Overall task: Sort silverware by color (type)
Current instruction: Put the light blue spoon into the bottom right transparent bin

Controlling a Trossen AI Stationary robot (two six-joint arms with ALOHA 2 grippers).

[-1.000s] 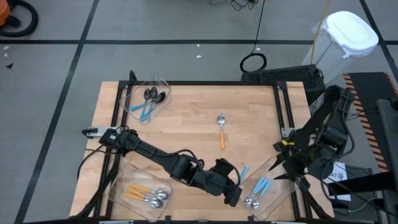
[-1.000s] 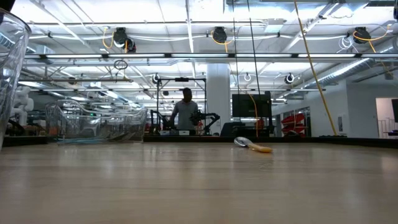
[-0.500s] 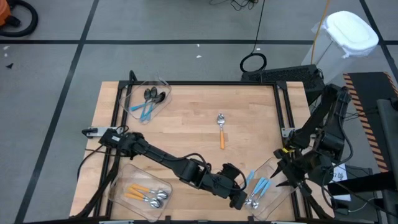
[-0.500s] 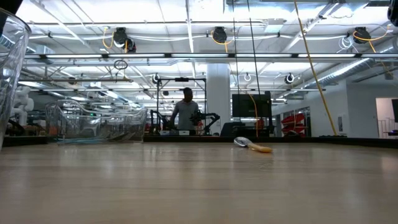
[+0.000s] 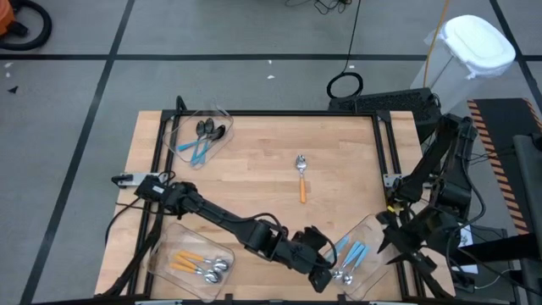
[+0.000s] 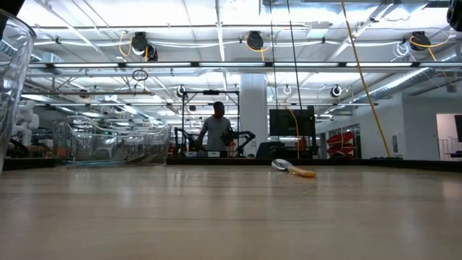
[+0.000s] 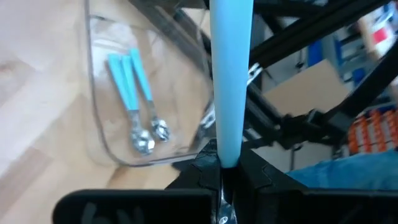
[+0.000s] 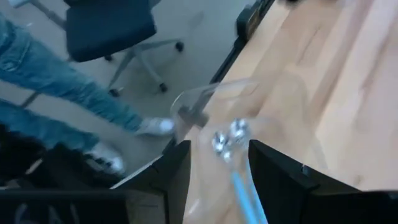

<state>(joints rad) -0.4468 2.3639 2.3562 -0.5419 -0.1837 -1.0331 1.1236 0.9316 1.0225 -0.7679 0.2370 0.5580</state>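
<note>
My left gripper reaches across to the near right corner, shut on a blue-handled spoon held at the rim of the clear bin there. In that bin lie three silver spoons with blue handles. An orange-handled spoon lies flat on the table's middle. A bin at the far left holds black-bowled spoons. A bin at the near left holds orange-handled spoons. My right gripper hangs part open over the right side of the near right bin. My left gripper pinches the spoon between its two fingers at the lower end of the blue handle, where it meets the metal neck. The handle runs on past the fingertips, along the fingers. The spoon is lifted clear, its handle reaching out over the bin's rim.
A black frame rail runs along the table's right edge. In the right wrist view a person's legs in jeans and an office chair stand beside the table. The low view shows a person far off.
My left gripper has moved down and toward the near right bin, rolling about its own line, and carried the blue-handled spoon to the bin's rim. My right gripper has drifted toward the table's near edge and turned, staying part open.
</note>
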